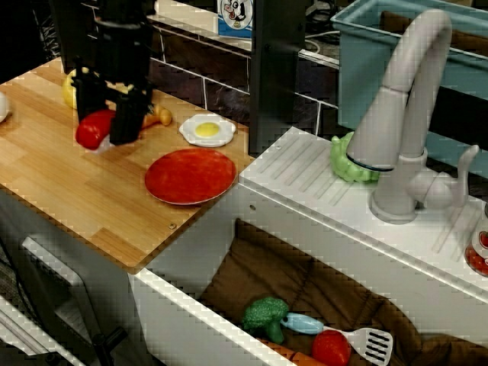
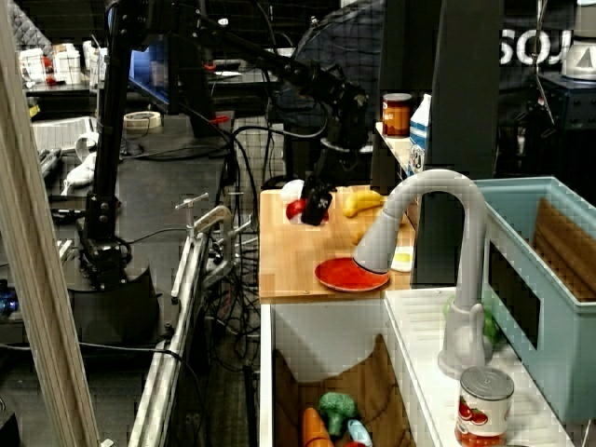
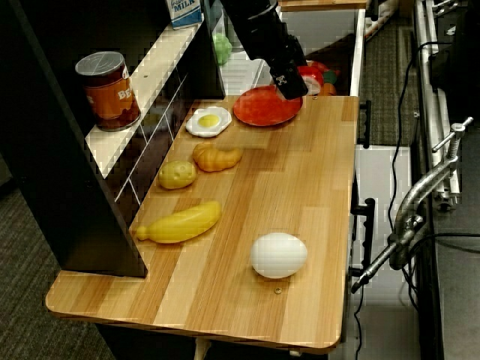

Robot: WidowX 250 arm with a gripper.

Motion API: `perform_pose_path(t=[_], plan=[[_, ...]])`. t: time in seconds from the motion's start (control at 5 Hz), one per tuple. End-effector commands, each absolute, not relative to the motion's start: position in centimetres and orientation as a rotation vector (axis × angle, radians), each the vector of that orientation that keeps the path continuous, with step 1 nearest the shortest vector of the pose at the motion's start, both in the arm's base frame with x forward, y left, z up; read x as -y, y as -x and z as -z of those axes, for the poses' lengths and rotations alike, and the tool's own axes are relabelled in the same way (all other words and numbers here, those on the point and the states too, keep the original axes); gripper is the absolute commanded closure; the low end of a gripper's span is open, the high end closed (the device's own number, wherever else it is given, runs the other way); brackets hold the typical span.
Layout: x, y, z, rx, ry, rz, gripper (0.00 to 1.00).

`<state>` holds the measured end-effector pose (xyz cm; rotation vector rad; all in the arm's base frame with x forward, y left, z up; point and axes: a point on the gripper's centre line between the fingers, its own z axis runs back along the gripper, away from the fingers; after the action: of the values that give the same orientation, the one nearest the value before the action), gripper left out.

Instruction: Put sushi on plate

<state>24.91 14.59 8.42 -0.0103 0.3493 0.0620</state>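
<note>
The sushi [image 1: 93, 130], a glossy red block with a white base, is held between the fingers of my black gripper [image 1: 107, 128]. It hangs a little above the wooden counter. The flat red plate [image 1: 191, 175] lies on the counter to the right of the gripper, near the sink edge, with nothing on it. In the side view the gripper [image 2: 315, 203] holds the sushi [image 2: 296, 209] beyond the plate [image 2: 349, 275]. In the top view the sushi [image 3: 312, 76] shows beside the gripper [image 3: 291, 81], close to the plate [image 3: 264, 106].
A fried egg [image 1: 207, 130] lies just behind the plate. A croissant [image 1: 158, 117] and a yellow banana [image 1: 70, 88] lie near the gripper. A potato [image 3: 178, 174] and a white egg [image 3: 278, 255] lie farther along the counter. The sink [image 1: 252, 221] and faucet [image 1: 404, 114] are to the right.
</note>
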Motion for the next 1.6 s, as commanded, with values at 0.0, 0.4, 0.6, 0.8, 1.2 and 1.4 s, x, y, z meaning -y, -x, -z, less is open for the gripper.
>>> perform_pose_path(t=[0.0,0.4,0.6,0.8,1.2,1.4], plan=[[-16.2,-25.5,-8.3,-0.248,0.19,-0.176,1.0],[-12.8,-23.0,-5.7,-0.113,0.206,-0.163,1.0],[-12.1,-23.5,-6.2,-0.109,0.21,-0.157,1.0],[-11.5,-23.9,-6.9,-0.103,0.184,-0.143,1.0],[-11.0,-25.0,-7.2,-0.105,0.211,-0.176,1.0],[-11.0,-26.1,-6.7,-0.095,0.209,-0.204,1.0]])
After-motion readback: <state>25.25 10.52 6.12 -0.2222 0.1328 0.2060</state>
